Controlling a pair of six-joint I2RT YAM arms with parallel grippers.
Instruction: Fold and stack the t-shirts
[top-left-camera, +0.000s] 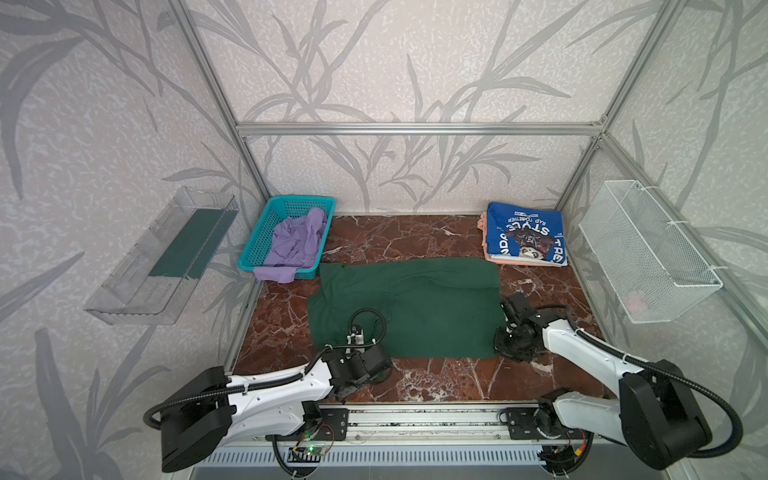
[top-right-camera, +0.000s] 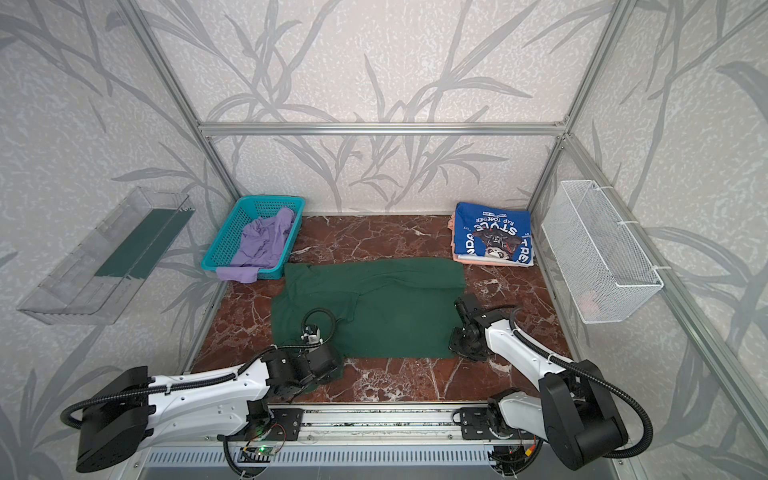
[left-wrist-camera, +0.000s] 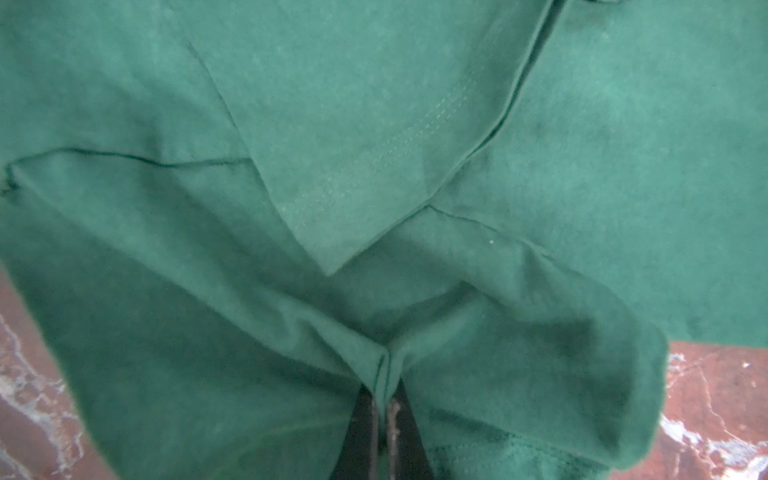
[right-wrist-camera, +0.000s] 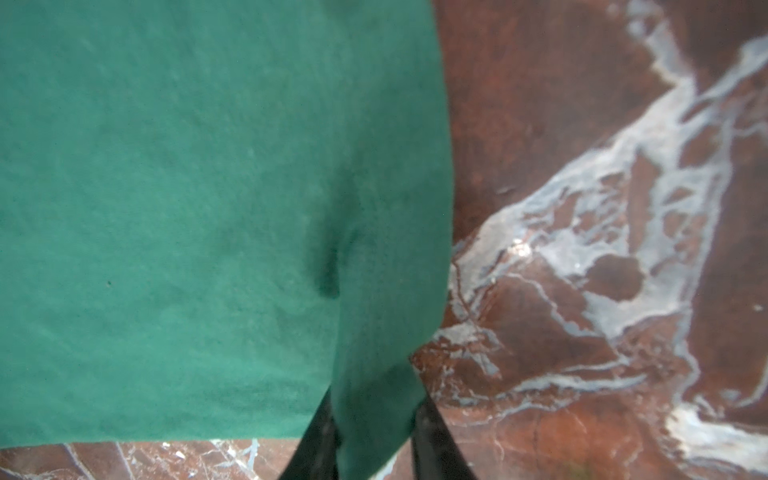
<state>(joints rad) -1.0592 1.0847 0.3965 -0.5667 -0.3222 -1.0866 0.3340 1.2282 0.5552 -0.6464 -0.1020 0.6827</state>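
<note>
A dark green t-shirt (top-left-camera: 415, 307) lies spread mid-tabletop (top-left-camera: 436, 378), the left claw (left-wrist-camera: 382, 399) pinching its near left edge and the right claw (right-wrist-camera: 372, 415) closing on its near right corner, seemingly starting a fold; next, both should lift together and carry that edge over.

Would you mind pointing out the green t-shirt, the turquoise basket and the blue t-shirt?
green t-shirt (top-left-camera: 415, 307): in a top view, middle of its cloth.
turquoise basket (top-left-camera: 259, 232): in a top view, its left wall.
blue t-shirt (top-left-camera: 525, 239): in a top view, its printed graphic.
</note>
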